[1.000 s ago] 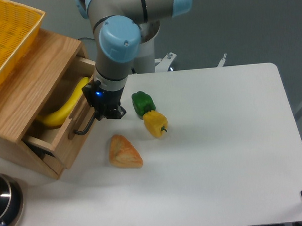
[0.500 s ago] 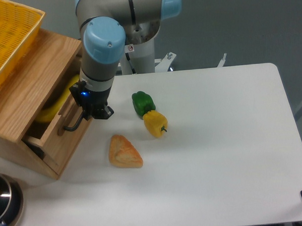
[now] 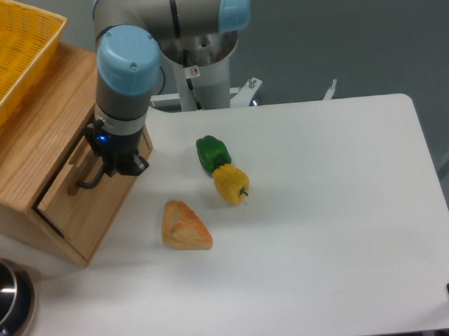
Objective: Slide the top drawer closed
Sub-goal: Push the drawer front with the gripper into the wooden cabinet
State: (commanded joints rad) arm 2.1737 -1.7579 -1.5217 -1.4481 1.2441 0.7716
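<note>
The top drawer [image 3: 69, 190] of the light wooden cabinet [image 3: 33, 149] sits almost flush with the cabinet front, with no contents showing. Its black bar handle [image 3: 92, 178] curves out just left of my gripper [image 3: 121, 166]. The gripper points down at a slight tilt and presses against the drawer front near the handle's upper end. Its fingers are hidden under the wrist, so I cannot see how the jaws stand.
A yellow mesh basket [image 3: 14, 50] rests on top of the cabinet. On the white table [image 3: 322, 231] lie a green pepper [image 3: 211, 152], a yellow pepper [image 3: 231, 183] and a triangular bread piece [image 3: 184, 225]. A metal bowl [image 3: 8, 302] sits at the lower left corner.
The gripper has moved left, pushing the drawer in. The drawer stood wide open with a banana showing; now it is nearly shut and the banana is hidden.
</note>
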